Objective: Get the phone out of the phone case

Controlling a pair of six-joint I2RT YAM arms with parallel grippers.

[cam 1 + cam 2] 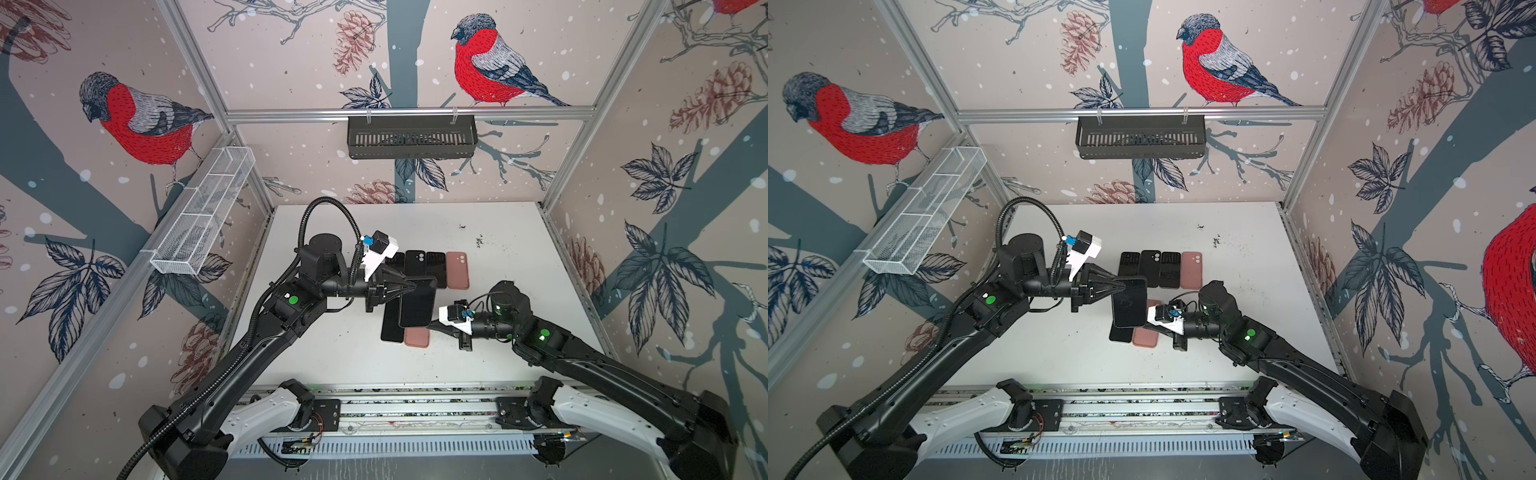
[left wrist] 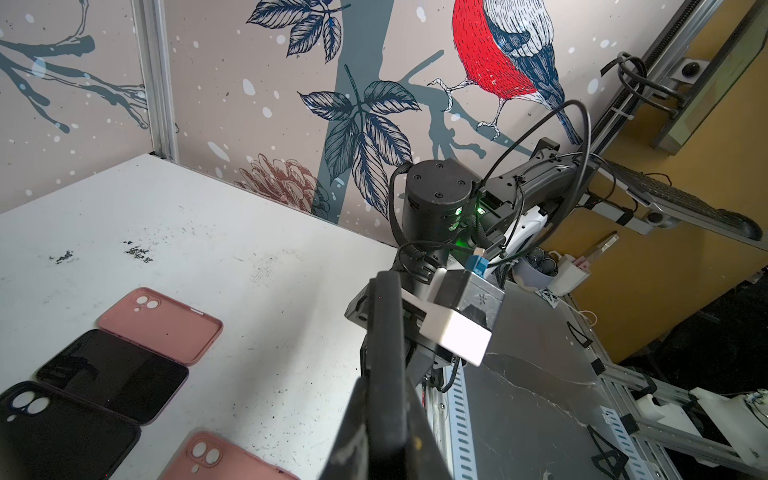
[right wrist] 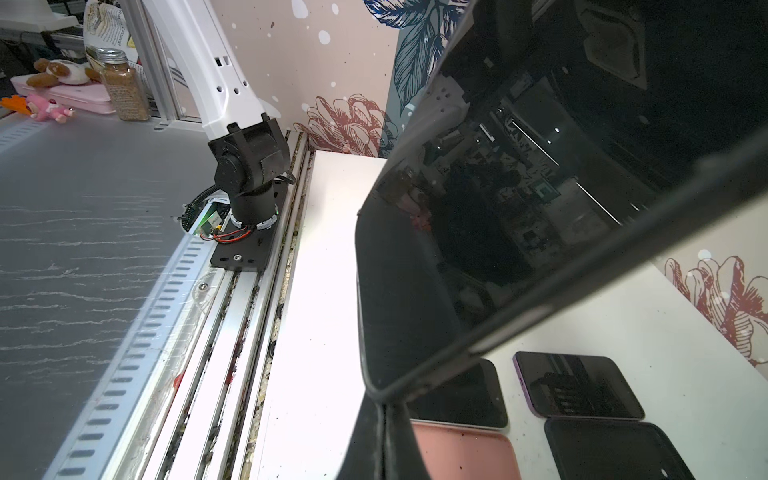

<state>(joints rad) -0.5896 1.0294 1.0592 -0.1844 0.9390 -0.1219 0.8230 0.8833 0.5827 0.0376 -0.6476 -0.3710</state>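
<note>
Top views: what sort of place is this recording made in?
Probably a robot test cell in a lab: a white tabletop boxed in by aluminium-framed walls with bullfinch-print wallpaper, two black robot arms on a metal base rail, and black and pink phone cases laid out.

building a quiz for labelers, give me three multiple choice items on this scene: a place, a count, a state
1. Where is the gripped phone? A in the air over the table B flat on the table C in a drawer
2. How many pink cases lie on the table? A one B two C four
3. The left jaws are: A wide open B shut on a pink case C shut on the phone
Key: A, left and right jaws hold it off the table; B, one at the back, one in front; C, they pinch its edge.
</note>
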